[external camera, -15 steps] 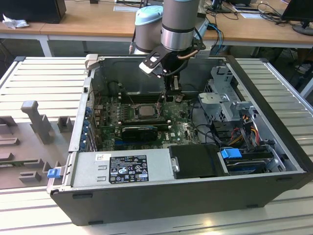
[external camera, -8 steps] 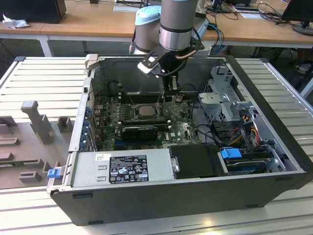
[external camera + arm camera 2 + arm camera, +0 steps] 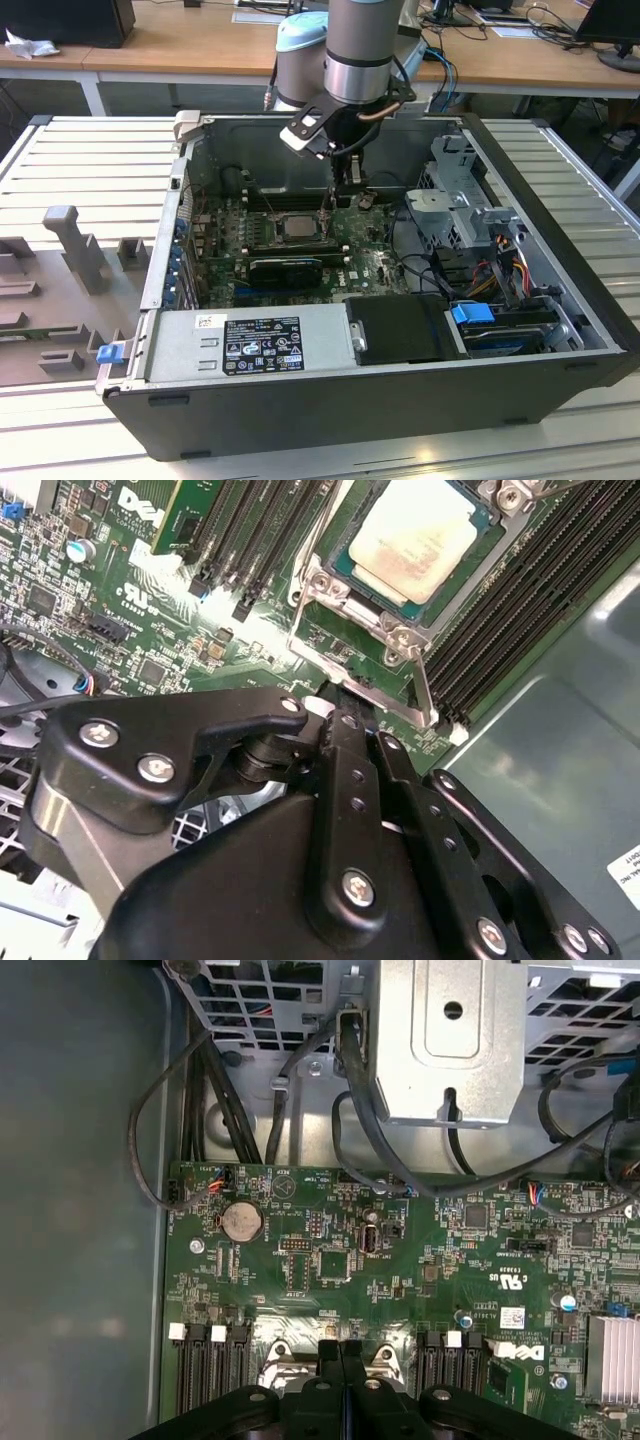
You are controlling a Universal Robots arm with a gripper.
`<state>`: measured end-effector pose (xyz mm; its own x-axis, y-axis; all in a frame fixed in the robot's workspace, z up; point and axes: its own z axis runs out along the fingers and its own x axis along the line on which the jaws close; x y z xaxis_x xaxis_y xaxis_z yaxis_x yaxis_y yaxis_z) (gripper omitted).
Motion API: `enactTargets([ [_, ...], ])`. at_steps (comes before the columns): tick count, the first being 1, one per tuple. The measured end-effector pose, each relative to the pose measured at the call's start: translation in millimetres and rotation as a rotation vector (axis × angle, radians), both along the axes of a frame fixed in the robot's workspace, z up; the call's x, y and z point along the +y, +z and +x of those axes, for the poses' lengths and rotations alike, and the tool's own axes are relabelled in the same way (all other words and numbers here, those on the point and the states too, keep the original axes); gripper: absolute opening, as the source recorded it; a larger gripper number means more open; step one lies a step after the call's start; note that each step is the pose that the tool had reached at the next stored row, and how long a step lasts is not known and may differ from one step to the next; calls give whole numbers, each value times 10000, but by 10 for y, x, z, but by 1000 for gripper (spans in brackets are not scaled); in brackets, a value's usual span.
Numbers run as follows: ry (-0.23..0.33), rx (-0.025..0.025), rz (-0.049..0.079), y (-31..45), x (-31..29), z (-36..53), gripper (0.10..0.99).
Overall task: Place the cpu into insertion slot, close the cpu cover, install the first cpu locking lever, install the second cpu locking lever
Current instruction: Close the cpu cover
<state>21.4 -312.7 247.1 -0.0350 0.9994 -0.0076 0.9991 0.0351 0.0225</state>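
Observation:
The cpu (image 3: 415, 540) shows its pale silver top inside the insertion slot (image 3: 345, 610) on the green motherboard; in the exterior view the cpu (image 3: 297, 226) sits mid-board. The silvery cpu cover (image 3: 392, 638) stands open at the socket's side. A thin metal locking lever (image 3: 425, 695) runs along the socket's edge. My gripper (image 3: 345, 197) hangs just beside the socket, on the exterior view's right of the chip. In the first wrist view its black fingers (image 3: 330, 1360) are pressed together over the socket rim. I cannot tell whether the tips touch the lever.
The open computer case (image 3: 560, 250) walls in the board. Long black memory slots (image 3: 520, 590) flank the socket. A drive cage with cables (image 3: 455, 215) stands at the exterior view's right, and a power supply (image 3: 250, 345) sits along the near wall.

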Motion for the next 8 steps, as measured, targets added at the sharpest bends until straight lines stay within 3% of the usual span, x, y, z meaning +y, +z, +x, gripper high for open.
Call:
enactTargets([
  [8,-1,-4,1,-7,0,-30,106],
])
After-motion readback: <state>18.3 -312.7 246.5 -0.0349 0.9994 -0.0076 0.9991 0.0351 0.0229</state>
